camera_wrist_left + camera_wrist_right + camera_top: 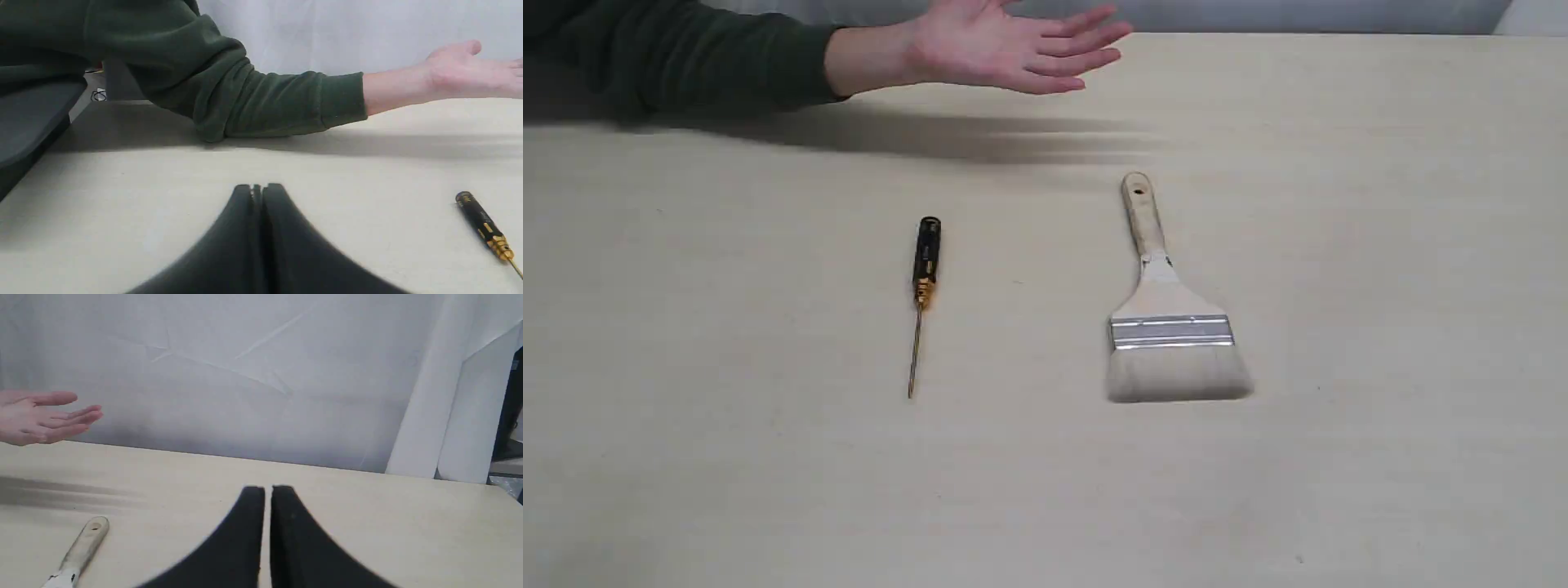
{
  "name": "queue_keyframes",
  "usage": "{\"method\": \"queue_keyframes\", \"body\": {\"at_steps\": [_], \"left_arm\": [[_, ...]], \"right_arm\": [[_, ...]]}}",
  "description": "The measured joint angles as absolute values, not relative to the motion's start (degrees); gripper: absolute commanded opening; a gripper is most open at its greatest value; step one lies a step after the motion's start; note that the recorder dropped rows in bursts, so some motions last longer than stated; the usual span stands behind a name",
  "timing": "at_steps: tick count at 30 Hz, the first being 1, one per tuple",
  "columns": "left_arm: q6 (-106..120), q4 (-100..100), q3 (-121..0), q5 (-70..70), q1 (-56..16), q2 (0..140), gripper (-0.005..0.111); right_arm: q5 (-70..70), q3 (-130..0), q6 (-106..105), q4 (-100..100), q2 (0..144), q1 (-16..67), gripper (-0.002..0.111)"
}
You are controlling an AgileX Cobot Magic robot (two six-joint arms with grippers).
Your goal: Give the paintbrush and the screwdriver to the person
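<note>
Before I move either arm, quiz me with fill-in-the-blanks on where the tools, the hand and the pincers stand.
1. In the exterior view the screwdriver lies to the ____ of the paintbrush.
2. The person's hand is ____, holding nothing.
3. The left pincer and right pincer are both ____, gripping nothing.
4. The paintbrush's handle points ____ the person's hand.

Missing words: left; open; shut; toward.

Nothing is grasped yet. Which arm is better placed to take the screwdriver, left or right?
Left, probably. The screwdriver lies left in the exterior view and shows at the right edge of the left pincer's wrist view. The right pincer has the paintbrush handle in its view instead. Both pincers are shut.
</note>
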State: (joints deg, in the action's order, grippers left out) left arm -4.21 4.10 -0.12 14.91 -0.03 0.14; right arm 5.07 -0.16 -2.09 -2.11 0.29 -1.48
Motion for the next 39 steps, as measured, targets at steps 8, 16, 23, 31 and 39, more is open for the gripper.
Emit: {"method": "queue_keyframes", "body": {"at_steps": [8,16,23,31,39], "left_arm": [[-4.21,4.10,-0.12,14.91,-0.03,0.14,0.000],[-4.21,4.10,-0.12,14.91,-0.03,0.14,0.000],[-4.21,4.10,-0.12,14.91,-0.03,0.14,0.000],[-4.21,4.10,-0.12,14.91,-0.03,0.14,0.000],[-4.21,4.10,-0.12,14.91,-0.03,0.14,0.000]], "right_arm": [[4.79,-0.16,-2.09,-0.62,0.29,-1.49,0.004],[1.41,-0.16,-2.09,9.08,0.29,-1.49,0.004],[-0.77,-0.16,-2.09,18.42,0.29,-1.49,0.004],[-2.53,-0.16,3.87,19.23,0.29,-1.49,0.004],[5.25,-8.80,5.13,19.23,2.75,-1.49,0.004]]}}
